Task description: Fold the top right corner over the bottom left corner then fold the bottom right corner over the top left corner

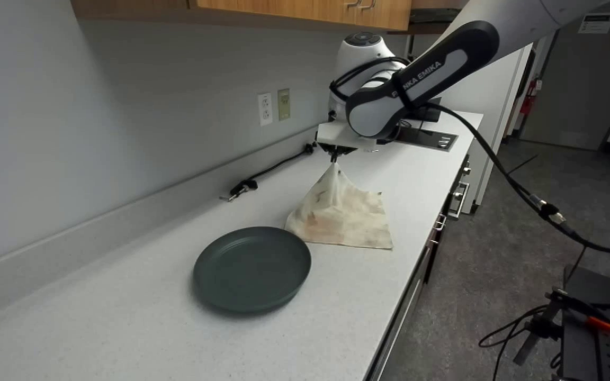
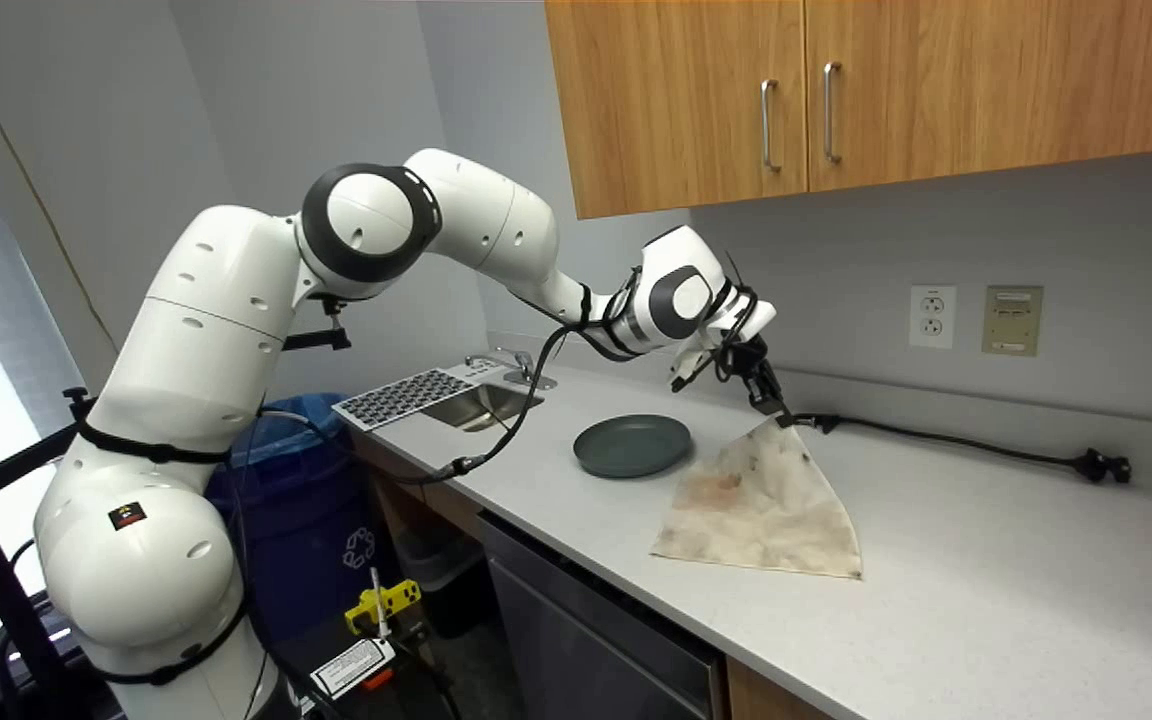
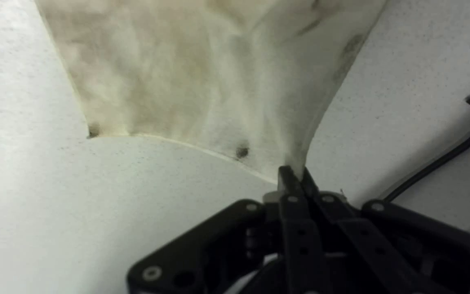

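Holding one corner (image 1: 334,172) of the cream cloth (image 1: 344,218) above the counter (image 1: 125,328), I have the pincer (image 3: 297,174) clamped on it, the fingertips (image 3: 286,179) pinching the cloth between them in the wrist view. The rest slopes down below the pincer and spreads toward the dark green plate (image 1: 252,270), which lies across the cloth from the pincer. Judgement: first fold, top right over bottom left, not yet carried across. To do it well, I should swing diagonally, low and slow, to the opposite corner (image 1: 387,243), farthest from the pincer, lay corner on corner, then release straight up so the thin sheet neither drags nor bunches. Risk: brushing the plate on the way, so I should pass wide of it. Containers: the plate is round and shallow; well beyond it from the pincer stand a steel sink (image 2: 461,412) and a blue bin (image 2: 306,545) with a liner (image 2: 326,408), contents not discernible.
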You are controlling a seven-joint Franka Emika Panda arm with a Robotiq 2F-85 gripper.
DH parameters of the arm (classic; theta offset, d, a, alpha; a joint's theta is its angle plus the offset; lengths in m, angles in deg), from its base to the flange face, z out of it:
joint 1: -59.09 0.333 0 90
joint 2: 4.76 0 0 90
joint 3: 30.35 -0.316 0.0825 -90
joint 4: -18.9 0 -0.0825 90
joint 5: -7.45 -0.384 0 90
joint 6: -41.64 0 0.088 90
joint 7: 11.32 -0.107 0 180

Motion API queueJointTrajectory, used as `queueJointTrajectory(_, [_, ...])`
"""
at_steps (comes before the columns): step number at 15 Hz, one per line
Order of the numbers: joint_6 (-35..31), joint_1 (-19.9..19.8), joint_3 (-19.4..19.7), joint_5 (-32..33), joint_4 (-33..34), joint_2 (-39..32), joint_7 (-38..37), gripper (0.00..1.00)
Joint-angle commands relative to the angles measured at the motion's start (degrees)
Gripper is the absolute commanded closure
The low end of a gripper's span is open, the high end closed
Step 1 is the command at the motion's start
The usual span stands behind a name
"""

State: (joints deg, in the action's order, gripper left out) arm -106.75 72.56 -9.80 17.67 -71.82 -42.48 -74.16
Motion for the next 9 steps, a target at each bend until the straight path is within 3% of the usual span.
queueJointTrajectory(1, [-1.4, 0.74, -1.28, 2.66, -11.55, 8.2, -0.5, 1.0])
queueJointTrajectory(9, [0.91, -2.05, -7.42, 0.28, -22.09, 13.87, 1.89, 1.0])
